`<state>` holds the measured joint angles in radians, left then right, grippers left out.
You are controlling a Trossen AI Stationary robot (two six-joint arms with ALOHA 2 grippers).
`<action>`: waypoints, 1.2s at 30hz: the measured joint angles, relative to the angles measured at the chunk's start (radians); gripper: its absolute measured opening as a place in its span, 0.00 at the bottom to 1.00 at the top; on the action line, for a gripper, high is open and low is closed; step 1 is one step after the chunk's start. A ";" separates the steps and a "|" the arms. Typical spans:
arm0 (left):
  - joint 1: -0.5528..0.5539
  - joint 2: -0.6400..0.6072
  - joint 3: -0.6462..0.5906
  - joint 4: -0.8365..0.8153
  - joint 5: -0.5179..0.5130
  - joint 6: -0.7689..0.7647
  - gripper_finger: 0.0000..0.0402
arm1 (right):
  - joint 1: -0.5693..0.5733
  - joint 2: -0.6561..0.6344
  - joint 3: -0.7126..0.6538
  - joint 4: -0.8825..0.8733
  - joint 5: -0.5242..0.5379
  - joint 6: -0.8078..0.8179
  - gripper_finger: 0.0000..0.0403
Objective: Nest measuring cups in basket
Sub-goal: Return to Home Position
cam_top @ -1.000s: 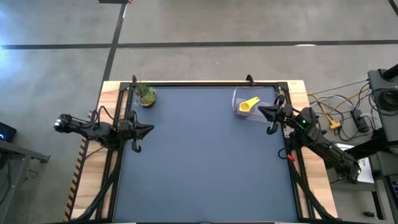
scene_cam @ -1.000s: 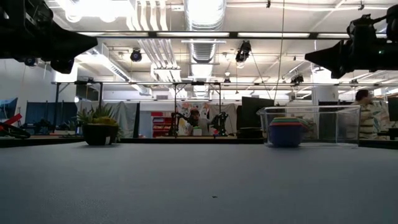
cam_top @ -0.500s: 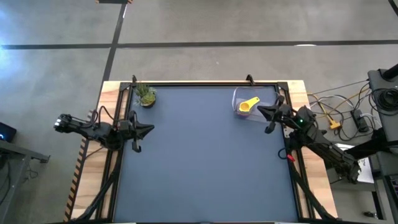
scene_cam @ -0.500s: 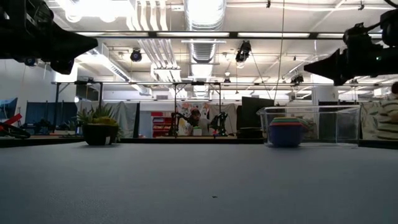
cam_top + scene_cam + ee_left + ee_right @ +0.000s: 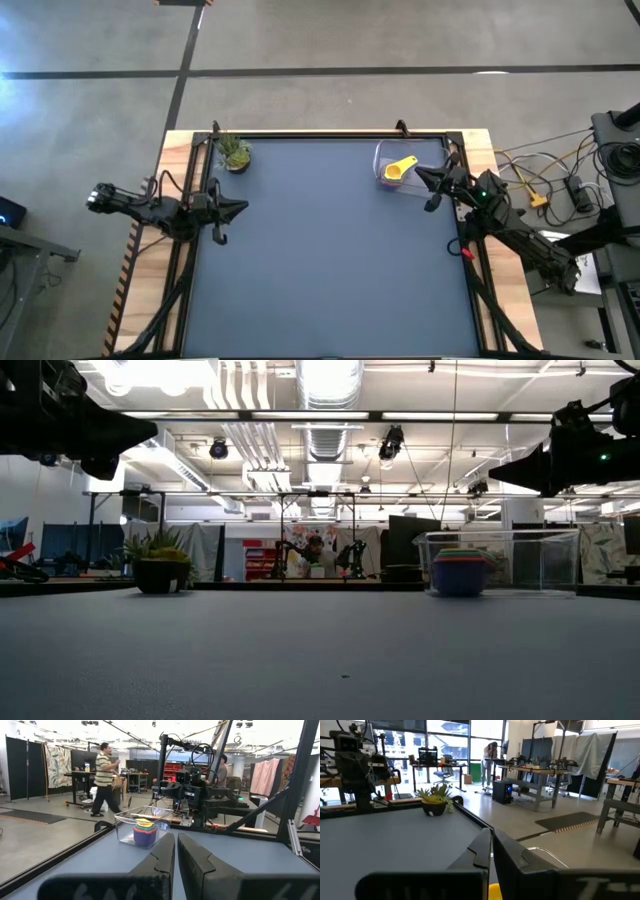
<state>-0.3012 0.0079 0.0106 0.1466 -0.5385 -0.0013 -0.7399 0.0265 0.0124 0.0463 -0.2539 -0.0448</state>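
Sitting apart on blue table: basket, plant.

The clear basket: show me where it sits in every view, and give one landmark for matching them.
High view: the basket sits near the table's far right corner.
Low view: the basket stands right of centre on the tabletop.
Left wrist view: the basket is straight ahead, at the table's opposite side.
Right wrist view: only a thin curved stretch of rim, it seems, close under the camera.
Landmark: the nested measuring cups inside, yellow on top.
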 joint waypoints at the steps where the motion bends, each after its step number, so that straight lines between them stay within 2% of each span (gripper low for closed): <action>1: 0.000 0.001 0.002 0.000 0.000 0.000 0.01 | 0.000 0.000 0.000 0.000 0.000 0.000 0.02; 36: 0.000 0.001 0.013 0.002 0.000 0.000 0.01 | 0.000 0.000 0.000 -0.004 -0.002 0.000 0.02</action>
<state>-0.3009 0.0086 0.0235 0.1482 -0.5385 -0.0016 -0.7399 0.0269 0.0128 0.0422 -0.2559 -0.0448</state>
